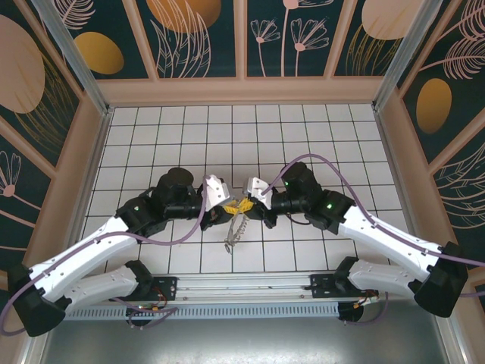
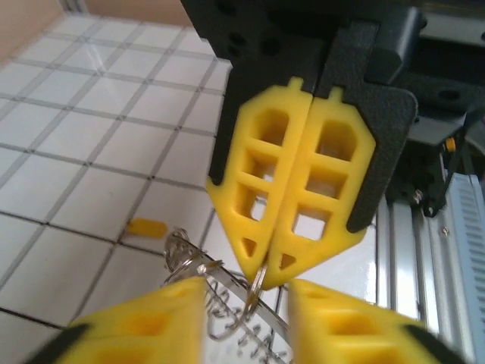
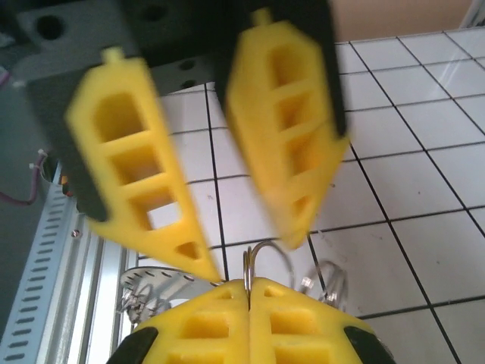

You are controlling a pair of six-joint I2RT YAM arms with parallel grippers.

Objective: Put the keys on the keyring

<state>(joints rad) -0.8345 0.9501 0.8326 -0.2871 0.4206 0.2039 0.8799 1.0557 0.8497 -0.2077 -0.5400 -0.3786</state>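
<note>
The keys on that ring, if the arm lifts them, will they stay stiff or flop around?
Probably floppy: the keys trail as a loose string from the keyring, so they would likely swing. Likely light too, since the right gripper holds the ring with a fingertip pinch alone. The thin wire might swivel in that pinch.

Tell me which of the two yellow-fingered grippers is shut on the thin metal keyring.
The right gripper: its yellow fingers press together on the thin metal keyring, while the fingers of the left gripper stand apart.
</note>
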